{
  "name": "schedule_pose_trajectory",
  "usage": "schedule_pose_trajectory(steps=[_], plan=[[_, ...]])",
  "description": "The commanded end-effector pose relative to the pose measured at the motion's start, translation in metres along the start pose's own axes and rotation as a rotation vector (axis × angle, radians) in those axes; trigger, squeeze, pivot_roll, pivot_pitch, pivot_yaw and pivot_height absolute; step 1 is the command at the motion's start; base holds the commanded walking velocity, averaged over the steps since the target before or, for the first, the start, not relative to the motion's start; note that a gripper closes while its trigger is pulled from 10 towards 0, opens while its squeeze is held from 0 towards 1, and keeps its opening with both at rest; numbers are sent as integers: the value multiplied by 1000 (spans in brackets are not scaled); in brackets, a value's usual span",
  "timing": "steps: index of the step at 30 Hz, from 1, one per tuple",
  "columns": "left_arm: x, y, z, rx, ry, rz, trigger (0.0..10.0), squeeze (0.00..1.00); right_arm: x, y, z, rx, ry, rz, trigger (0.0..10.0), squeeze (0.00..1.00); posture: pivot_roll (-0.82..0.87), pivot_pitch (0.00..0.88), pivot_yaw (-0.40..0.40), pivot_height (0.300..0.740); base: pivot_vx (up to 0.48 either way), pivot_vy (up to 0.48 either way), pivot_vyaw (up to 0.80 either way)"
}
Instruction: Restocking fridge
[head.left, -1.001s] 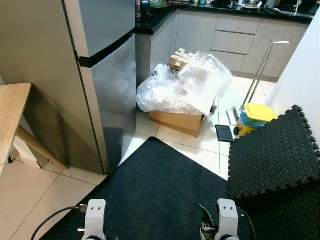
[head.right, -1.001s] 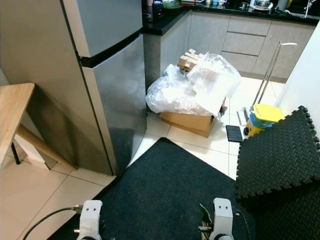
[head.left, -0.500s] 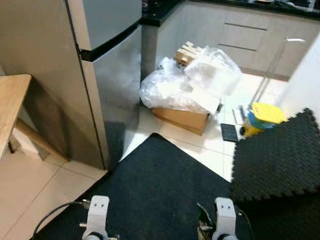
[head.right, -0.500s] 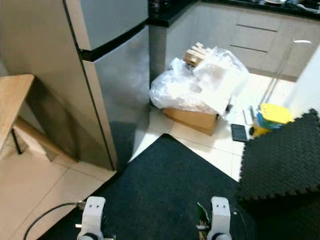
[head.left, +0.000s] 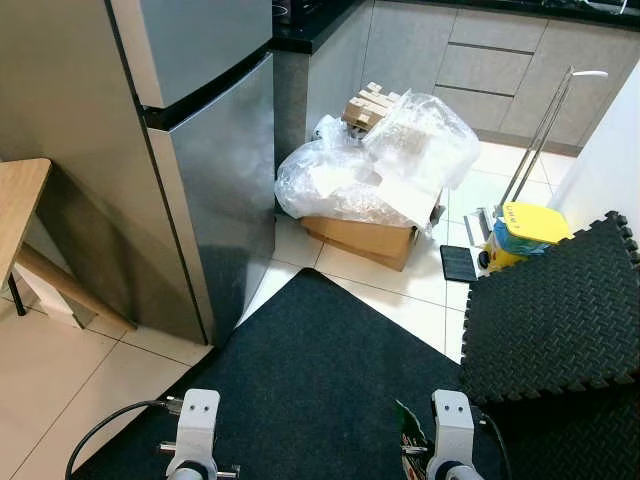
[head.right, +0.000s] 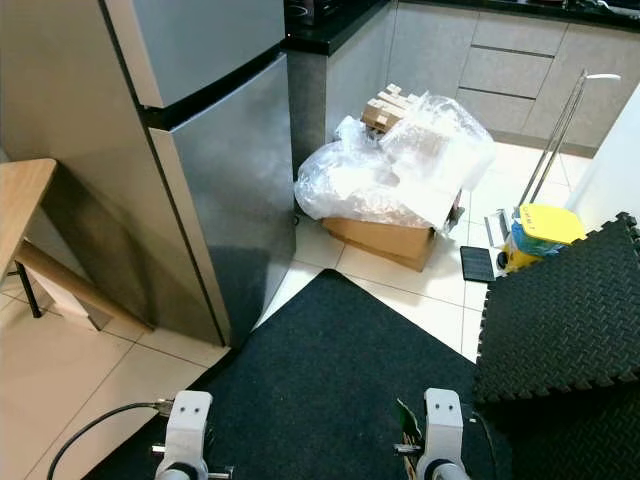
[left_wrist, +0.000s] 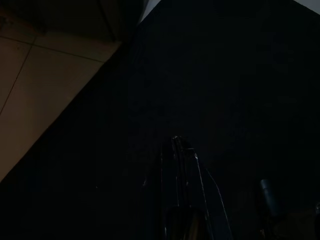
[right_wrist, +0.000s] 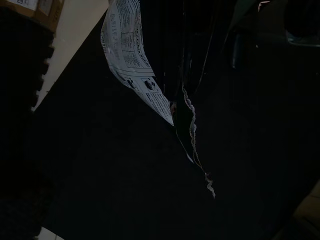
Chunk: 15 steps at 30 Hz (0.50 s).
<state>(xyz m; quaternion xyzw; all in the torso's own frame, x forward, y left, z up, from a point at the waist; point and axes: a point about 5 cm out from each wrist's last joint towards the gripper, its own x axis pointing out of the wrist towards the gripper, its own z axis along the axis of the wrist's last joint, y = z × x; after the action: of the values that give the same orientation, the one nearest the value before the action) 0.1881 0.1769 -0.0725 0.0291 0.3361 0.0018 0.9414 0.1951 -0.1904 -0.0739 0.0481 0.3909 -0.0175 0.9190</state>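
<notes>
Kitchen floor clutter, head views.
Cardboard box (head.left: 368, 240) on tile, clear plastic wrap (head.left: 370, 170) piled on top, wooden pieces (head.left: 366, 105) behind. Yellow-lidded bucket (head.left: 520, 232) beside black foam mats (head.left: 550, 310). Dark rug (head.left: 320, 390) in front; wooden table (head.left: 18, 205), probably, at left.

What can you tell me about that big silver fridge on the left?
The fridge is a tall two-door model with a brushed, silvery-grey metal look. A dark horizontal gap separates the upper door from the lower one, and both doors are shut. It stands upright on the pale tiled floor, beside a dark kitchen counter. A wooden table sits at its other side, and a black mat's corner lies near its base.
</notes>
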Motion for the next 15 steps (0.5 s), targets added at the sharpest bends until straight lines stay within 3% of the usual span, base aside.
schedule_pose_trajectory(steps=[1, 15], plan=[[-1, 1, -1, -16, -2, 2, 10000, 0, 0, 0, 1, -7, -6, -1, 10000, 0, -74, 3, -33, 740, 0, 0, 0], [1, -4, 5, -26, -24, -7, 10000, 0, 0, -2, 0, -7, -5, -5, 10000, 0, -76, 0, -32, 740, 236, 0, 0]])
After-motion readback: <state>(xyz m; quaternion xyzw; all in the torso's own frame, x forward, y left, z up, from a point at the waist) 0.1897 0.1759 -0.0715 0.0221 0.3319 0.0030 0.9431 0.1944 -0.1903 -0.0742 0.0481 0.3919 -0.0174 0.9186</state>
